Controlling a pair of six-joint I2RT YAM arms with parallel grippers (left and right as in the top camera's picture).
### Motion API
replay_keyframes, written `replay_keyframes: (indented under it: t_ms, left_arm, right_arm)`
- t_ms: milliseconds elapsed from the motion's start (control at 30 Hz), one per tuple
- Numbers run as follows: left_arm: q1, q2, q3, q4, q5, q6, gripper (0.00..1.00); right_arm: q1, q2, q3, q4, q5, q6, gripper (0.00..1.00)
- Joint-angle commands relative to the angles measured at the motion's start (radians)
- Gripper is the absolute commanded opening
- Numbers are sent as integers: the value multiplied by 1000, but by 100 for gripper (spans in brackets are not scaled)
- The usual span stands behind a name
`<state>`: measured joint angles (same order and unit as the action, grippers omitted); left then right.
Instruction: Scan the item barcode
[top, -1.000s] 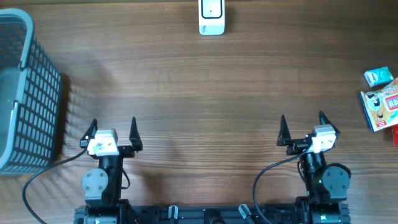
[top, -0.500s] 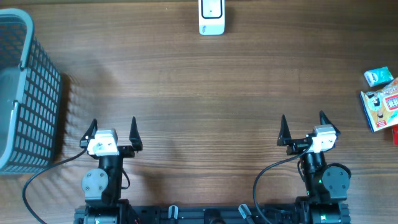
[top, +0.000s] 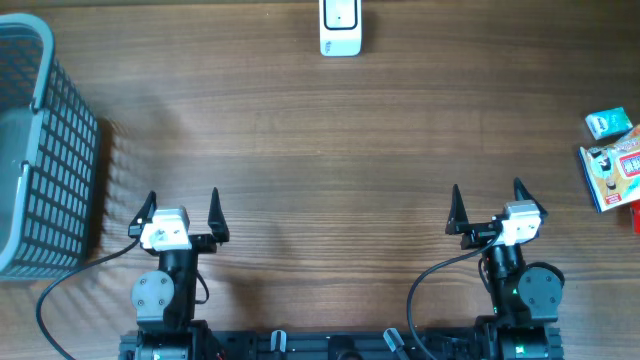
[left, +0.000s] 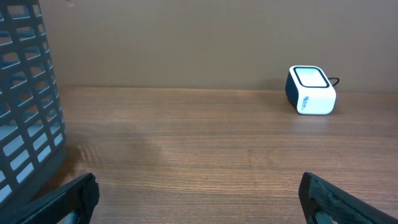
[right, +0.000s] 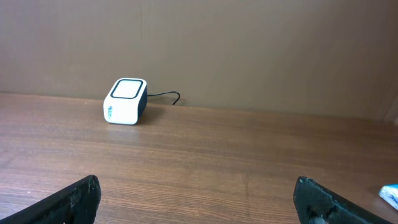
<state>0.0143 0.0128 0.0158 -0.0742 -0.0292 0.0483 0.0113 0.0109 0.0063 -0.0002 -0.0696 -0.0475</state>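
Now, table (top: 330, 150): brown wood, as we see it from overhead.
Basket (top: 60, 150): grey lattice, at 9 o'clock.
Our left gripper (top: 182, 198): 7 o'clock, jaws wide, holding nothing.
Our right gripper (top: 486, 190): 5 o'clock, jaws wide, holding nothing.
Item box (top: 612, 178): lying at 3 o'clock, well apart from both grippers.
Scanner (top: 340, 28): white, at 12 o'clock.

Overhead looks straight down; both low wrist views share the scanner (left: 310, 90).

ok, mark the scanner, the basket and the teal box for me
scanner (top: 340, 25), overhead view, on its top face.
basket (top: 65, 170), overhead view, on its grid side wall.
teal box (top: 608, 123), overhead view, on its top.
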Motion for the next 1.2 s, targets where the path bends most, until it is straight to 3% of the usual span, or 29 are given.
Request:
replay_keyframes:
  t_ms: [0,333,467,1167]
  left_arm:
    - [5,-10,-10,4,-6,19,100]
    - [5,-10,-10,3,2,17,100]
    - [5,-10,-10,2,2,-58,100]
    - [5,-10,-10,3,2,-56,100]
  right_arm:
    - [-5,-7,-1,1,18,-2,100]
    - [-5,-7,-1,1,18,-2,100]
    - [-5,-7,-1,1,18,-2,100]
    - [-5,-7,-1,1,18,-2,100]
